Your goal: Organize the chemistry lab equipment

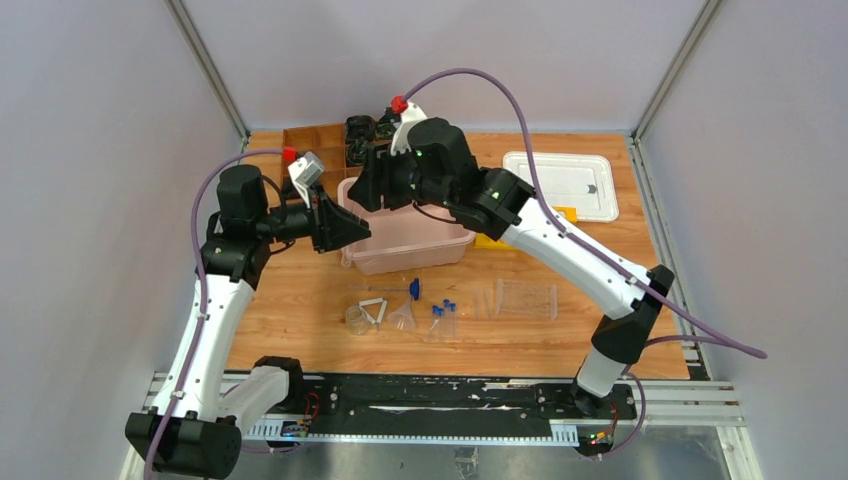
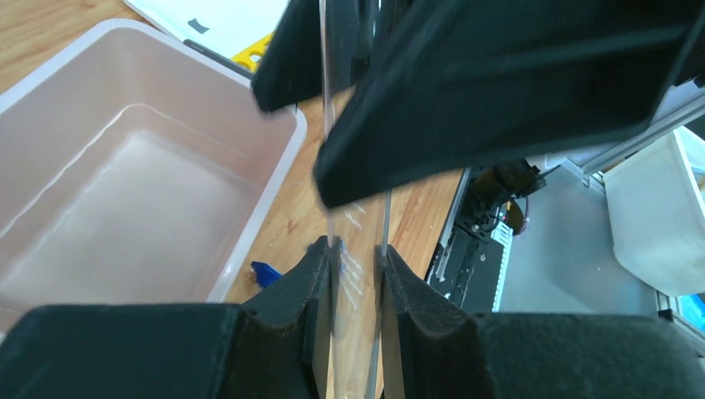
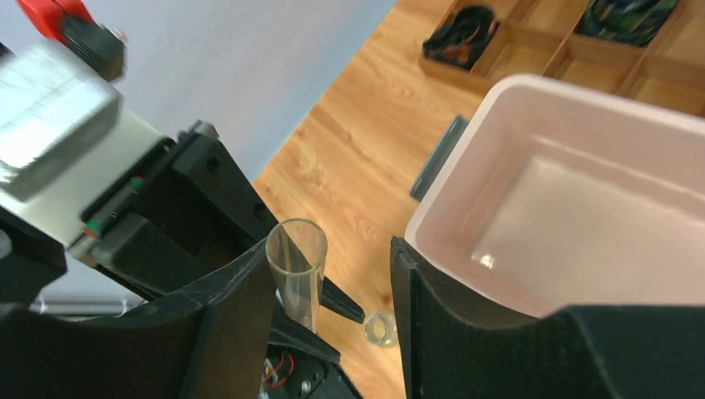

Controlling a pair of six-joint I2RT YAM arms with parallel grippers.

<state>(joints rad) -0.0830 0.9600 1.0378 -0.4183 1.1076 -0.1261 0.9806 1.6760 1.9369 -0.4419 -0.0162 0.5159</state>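
Wood table [image 1: 300, 300] w/ pink bin [image 1: 400, 255] mid-field. Clear tube [image 3: 295, 266] aloft just beside bin's L rim: pinched by L fingers [image 2: 316, 283], open end between spread R fingers [image 3: 241, 291]. Hold L pinch firm; close R on tube, then open L to let it go.

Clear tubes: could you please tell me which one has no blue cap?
The tube that the left gripper holds in its jaws: its mouth is open, while the blue-capped tubes sit on the table.
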